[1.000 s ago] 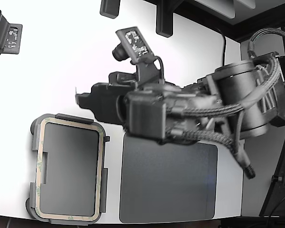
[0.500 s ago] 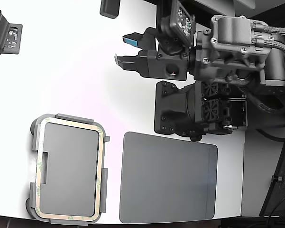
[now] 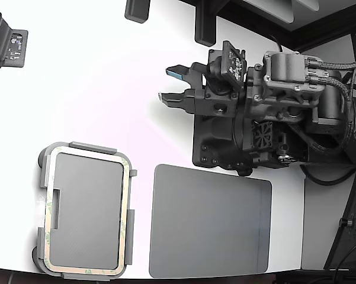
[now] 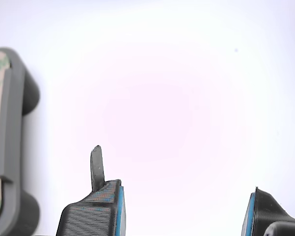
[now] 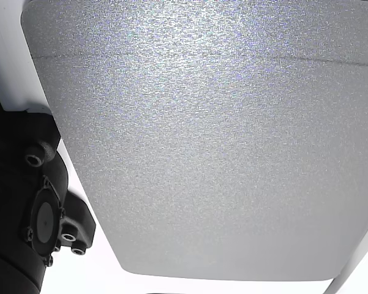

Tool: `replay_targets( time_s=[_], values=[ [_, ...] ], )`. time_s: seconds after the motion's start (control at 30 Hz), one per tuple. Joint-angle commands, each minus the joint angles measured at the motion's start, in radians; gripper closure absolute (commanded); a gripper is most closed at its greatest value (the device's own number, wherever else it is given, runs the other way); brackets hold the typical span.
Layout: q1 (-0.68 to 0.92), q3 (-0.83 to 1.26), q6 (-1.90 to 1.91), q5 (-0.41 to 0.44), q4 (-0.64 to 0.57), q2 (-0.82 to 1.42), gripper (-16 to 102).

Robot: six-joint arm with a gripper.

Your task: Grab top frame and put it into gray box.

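Gripper (image 3: 169, 84) apart; no legible text

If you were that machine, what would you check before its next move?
1. Claw open: ok, jaws apart in the wrist view.
2. Claw empty: ok, nothing between the jaws.
3. Tan frame in the gray tray: ok, it lies inside the rim.
4. Frame seated fully flat: cannot tell.
5. Claw clear of tray: ok, it hangs over bare white table.
6. Dark gray mat bare: ok.
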Motion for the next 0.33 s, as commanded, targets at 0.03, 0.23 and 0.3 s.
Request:
replay_targets(
  time_s=[0.03,0.23,0.3],
  values=[
    [-0.015,-0.018,-0.003,-0.003,-0.008,0.046,-14],
    [-0.015,-0.020,-0.003,-0.005,-0.006,0.046,-14],
    [-0.015,-0.020,-0.003,-0.005,-0.006,0.046,-14]
  ],
)
